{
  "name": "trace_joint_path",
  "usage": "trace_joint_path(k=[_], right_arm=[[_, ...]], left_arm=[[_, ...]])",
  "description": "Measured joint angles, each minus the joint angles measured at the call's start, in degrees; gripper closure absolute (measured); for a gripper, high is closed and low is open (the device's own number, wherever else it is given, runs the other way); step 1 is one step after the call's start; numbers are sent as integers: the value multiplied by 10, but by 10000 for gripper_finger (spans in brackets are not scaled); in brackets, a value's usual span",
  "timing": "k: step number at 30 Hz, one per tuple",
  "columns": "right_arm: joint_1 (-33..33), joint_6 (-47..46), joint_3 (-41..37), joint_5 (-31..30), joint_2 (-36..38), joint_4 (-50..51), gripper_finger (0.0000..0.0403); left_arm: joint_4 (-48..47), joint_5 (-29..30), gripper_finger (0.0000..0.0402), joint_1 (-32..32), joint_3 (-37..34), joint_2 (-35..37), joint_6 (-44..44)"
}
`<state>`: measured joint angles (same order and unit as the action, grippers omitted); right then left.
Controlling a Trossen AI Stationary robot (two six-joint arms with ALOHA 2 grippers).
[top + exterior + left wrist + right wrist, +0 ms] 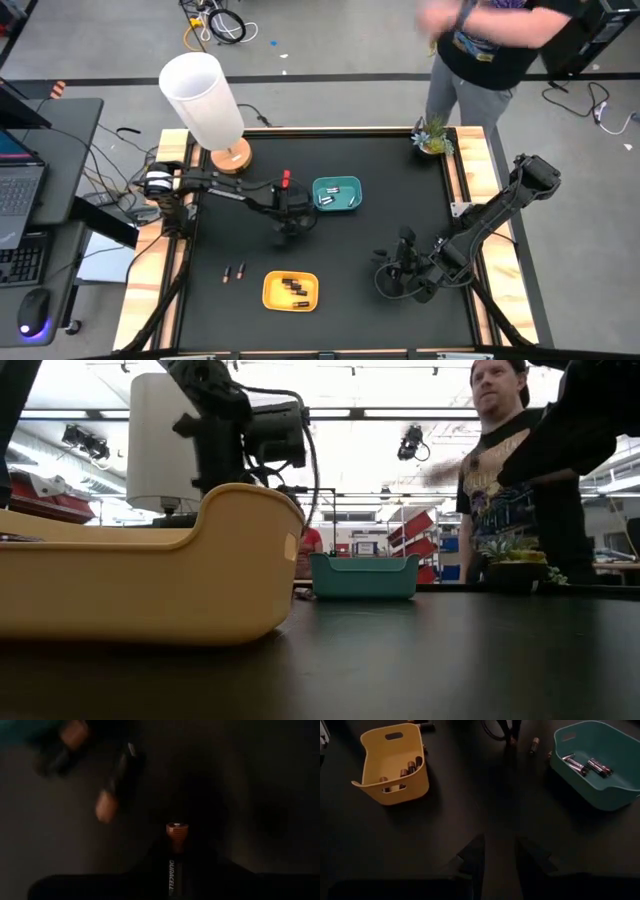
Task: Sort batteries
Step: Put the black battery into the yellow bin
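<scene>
- Yellow tray point(290, 291) holds several copper-ended batteries point(400, 772); teal tray point(337, 194) holds silvery ones point(592, 765).
- Left gripper point(290, 222), between the trays, pinches a copper-ended battery point(176, 845).
- Two batteries point(233, 272) lie loose left of the yellow tray; more near the gripper.
- Right gripper point(497, 857) waits slightly parted, empty.
- Judgement: sorting roughly half done.

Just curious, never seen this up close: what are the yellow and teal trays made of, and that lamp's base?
The yellow tray and teal tray look like matte moulded plastic: even colour, rounded rims, cut-out handles. The lamp base looks like pale wood.
</scene>
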<state>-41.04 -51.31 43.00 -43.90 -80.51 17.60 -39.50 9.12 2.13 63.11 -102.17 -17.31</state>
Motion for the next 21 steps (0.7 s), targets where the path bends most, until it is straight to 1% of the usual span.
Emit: trace_joint_path(k=[1, 4, 8, 11, 15, 19, 21], right_arm=[[0, 0, 0, 0, 0, 0, 309], [0, 0, 0, 0, 0, -2, 309], [0, 0, 0, 0, 0, -5, 309], [2, 3, 0, 0, 0, -5, 309], [8, 10, 0, 0, 0, -10, 309], [18, 27, 0, 0, 0, -23, 309], [24, 38, 0, 2, 0, -31, 309]], left_arm=[[-14, 1, 355, -4, 11, 12, 13], [-6, -12, 355, -28, 42, 70, 56], [20, -30, 355, -96, 46, 131, 116], [48, -71, 355, -151, 48, 165, 177], [83, -75, 355, -229, 47, 160, 260], [116, -73, 355, -286, 48, 128, 316], [119, -58, 355, -305, 48, 101, 339]])
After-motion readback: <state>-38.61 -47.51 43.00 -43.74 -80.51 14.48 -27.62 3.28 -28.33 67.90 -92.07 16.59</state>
